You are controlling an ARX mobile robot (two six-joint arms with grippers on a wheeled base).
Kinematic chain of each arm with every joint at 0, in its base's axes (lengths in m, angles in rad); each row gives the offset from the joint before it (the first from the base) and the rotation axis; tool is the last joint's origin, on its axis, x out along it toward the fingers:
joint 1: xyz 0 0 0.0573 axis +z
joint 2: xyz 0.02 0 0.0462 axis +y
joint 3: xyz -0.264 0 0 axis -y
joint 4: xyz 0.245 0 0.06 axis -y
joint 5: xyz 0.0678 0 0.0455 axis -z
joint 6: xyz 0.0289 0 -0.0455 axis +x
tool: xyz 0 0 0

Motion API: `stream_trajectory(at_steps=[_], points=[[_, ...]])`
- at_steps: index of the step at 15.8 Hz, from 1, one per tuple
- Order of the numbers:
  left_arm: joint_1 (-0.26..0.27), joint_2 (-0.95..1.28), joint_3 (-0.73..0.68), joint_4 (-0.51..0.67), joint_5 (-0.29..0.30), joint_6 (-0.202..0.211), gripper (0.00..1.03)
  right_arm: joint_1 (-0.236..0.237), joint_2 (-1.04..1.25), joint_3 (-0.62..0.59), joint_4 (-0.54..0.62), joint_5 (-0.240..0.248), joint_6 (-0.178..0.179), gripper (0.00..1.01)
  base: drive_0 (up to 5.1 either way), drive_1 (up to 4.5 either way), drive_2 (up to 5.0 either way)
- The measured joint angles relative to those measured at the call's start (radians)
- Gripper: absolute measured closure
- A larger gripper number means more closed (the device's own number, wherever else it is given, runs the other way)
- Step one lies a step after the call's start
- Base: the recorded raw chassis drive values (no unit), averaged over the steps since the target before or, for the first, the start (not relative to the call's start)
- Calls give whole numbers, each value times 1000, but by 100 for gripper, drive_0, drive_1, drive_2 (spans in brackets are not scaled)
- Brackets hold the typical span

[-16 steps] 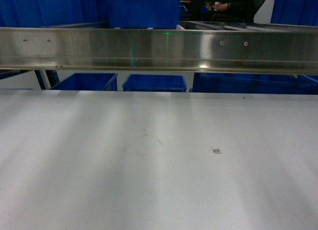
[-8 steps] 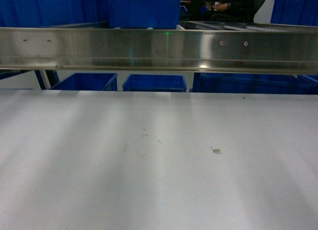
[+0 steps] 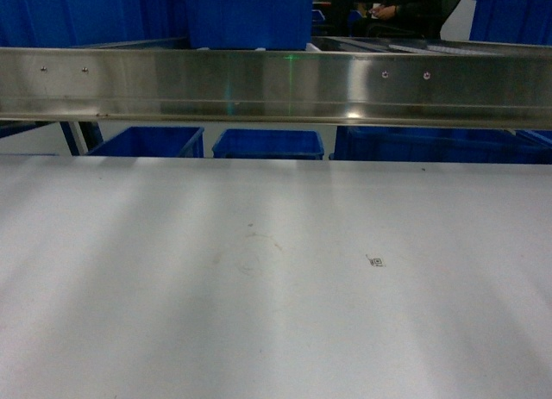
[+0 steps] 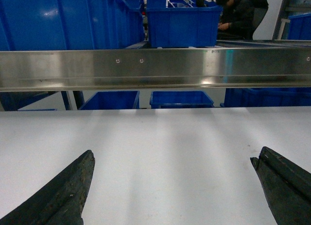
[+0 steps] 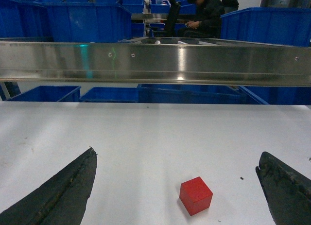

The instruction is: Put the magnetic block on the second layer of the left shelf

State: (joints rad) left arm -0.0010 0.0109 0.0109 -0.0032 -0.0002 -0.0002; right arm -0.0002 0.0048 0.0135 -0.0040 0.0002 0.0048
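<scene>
Magnetic block [image 5: 196,196] on table [image 5: 146,137], unseen overhead

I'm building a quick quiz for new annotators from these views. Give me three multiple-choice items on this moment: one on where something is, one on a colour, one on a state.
1. Where is the magnetic block?
A. On the white table, between the right gripper's fingers
B. Inside a blue bin
C. On the steel rail

2. What colour are the bins behind the steel rail?
A. Green
B. Blue
C. Grey

3. How does the left gripper stand?
A. Shut on the block
B. Shut on nothing
C. Open and holding nothing

Answers:
1. A, the right wrist view shows the red cube lying on the table in the gap of the right gripper, touching neither finger.
2. B, every bin in all three views is blue.
3. C, the left wrist view shows its fingers wide apart with only bare table between them.
</scene>
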Motion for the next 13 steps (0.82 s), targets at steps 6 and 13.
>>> stream_trajectory(at_steps=[6, 13], points=[[0, 0, 0, 0, 0, 0, 5, -52, 47, 0, 8, -88, 18, 3, 0, 0, 0], [0, 0, 0, 0, 0, 0, 5, -254, 1402, 356, 733, -245, -106, 3, 0, 0, 0]])
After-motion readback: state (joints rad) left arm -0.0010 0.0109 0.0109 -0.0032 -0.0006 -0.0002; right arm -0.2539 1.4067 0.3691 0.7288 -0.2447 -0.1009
